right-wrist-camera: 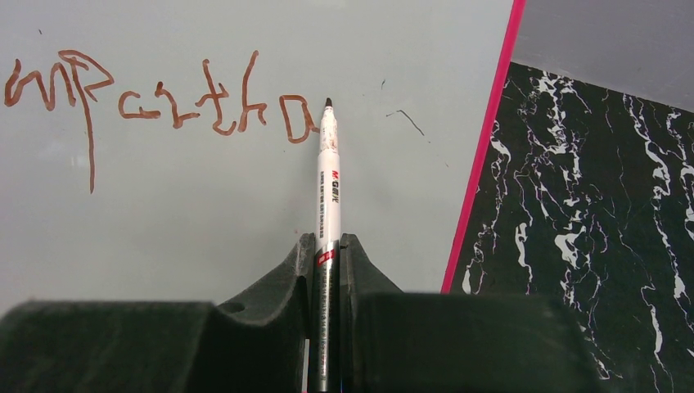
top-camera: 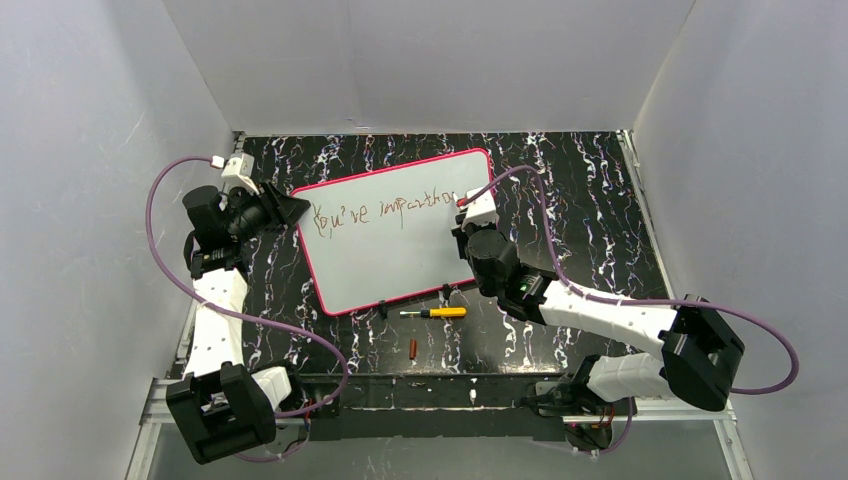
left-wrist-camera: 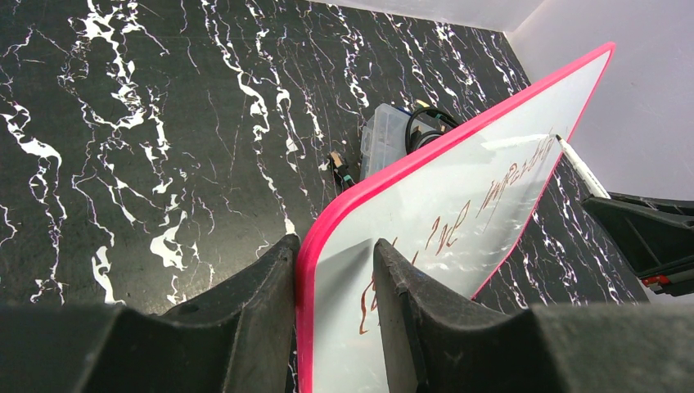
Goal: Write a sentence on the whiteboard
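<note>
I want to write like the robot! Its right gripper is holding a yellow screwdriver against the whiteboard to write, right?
Not quite. The right gripper is holding a white marker pen, not a yellow screwdriver, against the whiteboard to write; the right wrist view shows it. The yellow-handled screwdriver lies on the table.

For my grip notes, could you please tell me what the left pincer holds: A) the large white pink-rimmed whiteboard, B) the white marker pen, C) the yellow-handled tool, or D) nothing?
A: the left pincer straddles a corner of the large white pink-rimmed whiteboard.
</note>
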Robot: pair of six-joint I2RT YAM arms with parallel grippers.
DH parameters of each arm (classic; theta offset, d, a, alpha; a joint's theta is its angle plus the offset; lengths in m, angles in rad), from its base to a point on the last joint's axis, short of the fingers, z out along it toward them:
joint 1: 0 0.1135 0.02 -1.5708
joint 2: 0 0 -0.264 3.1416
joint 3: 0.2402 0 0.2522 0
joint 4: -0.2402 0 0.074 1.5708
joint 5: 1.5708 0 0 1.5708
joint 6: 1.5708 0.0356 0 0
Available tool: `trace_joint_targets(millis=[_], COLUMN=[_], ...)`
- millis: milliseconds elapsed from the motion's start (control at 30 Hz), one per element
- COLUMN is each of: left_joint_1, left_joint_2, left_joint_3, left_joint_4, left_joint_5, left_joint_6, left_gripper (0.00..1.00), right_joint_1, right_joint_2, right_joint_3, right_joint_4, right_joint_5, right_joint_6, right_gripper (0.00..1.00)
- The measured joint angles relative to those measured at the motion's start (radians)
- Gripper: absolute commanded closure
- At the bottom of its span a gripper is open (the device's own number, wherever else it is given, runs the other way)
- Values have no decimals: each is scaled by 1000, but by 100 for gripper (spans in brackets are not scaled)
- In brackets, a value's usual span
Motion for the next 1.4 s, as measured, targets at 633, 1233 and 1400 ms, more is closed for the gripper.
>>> trace_joint_targets(millis=[633,1233,1400], left_joint_1=[0,0,0], left_joint_2=[0,0,0], left_joint_3=[0,0,0], left_joint_4=[1,0,0], left_joint_5=[0,3,3], left_joint_6=[0,0,0], left_gripper=[64,64,64], right_joint_1=[1,2,-1], right_joint_2=[-19,24,29], right_joint_3=[-36,7,8], right_joint_4=[-31,24,27], right_joint_5=[-13,4,15], right_joint_6=[86,10,3], right_gripper=[99,99,99])
